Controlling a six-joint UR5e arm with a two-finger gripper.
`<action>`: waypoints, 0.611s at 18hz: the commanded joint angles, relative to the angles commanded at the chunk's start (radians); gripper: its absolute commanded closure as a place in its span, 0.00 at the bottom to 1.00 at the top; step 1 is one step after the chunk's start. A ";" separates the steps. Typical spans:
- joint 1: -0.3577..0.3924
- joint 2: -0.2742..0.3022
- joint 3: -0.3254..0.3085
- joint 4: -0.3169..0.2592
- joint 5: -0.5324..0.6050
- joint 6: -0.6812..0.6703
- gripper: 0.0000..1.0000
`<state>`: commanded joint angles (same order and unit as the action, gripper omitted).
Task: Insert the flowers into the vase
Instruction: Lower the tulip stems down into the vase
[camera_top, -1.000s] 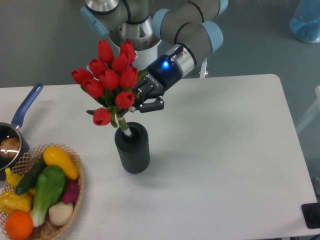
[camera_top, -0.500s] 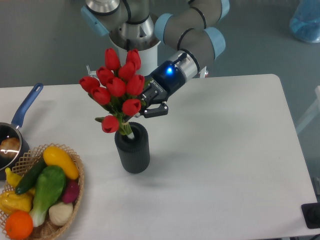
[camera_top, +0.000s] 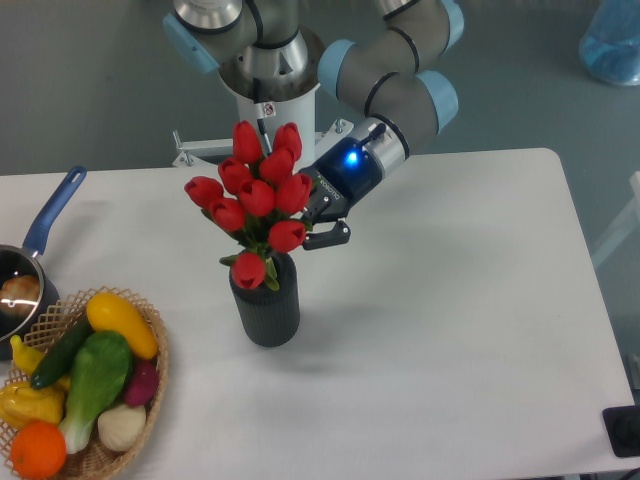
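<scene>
At the far left edge a blue-handled saucepan (camera_top: 30, 262) sits partly out of frame, and in the lower left corner a wicker basket (camera_top: 150, 345) holds vegetables; both lie well apart from the work. Left of centre stands the vase (camera_top: 265, 300), upright on the white table (camera_top: 450, 300), with the flowers (camera_top: 258, 200) directly above it: the stems appear to enter its mouth, and the lowest bloom hangs at the rim. Just right of the bunch, the gripper (camera_top: 312, 222) is clamped on the stems from the side, probably to keep the blooms upright while they sink in.
</scene>
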<state>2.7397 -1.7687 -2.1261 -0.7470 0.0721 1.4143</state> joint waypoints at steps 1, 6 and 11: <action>0.005 -0.005 0.000 -0.002 0.000 0.002 0.69; 0.009 -0.014 -0.018 0.000 0.000 0.029 0.69; 0.008 -0.014 -0.020 0.000 0.002 0.038 0.69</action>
<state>2.7474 -1.7825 -2.1460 -0.7470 0.0736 1.4527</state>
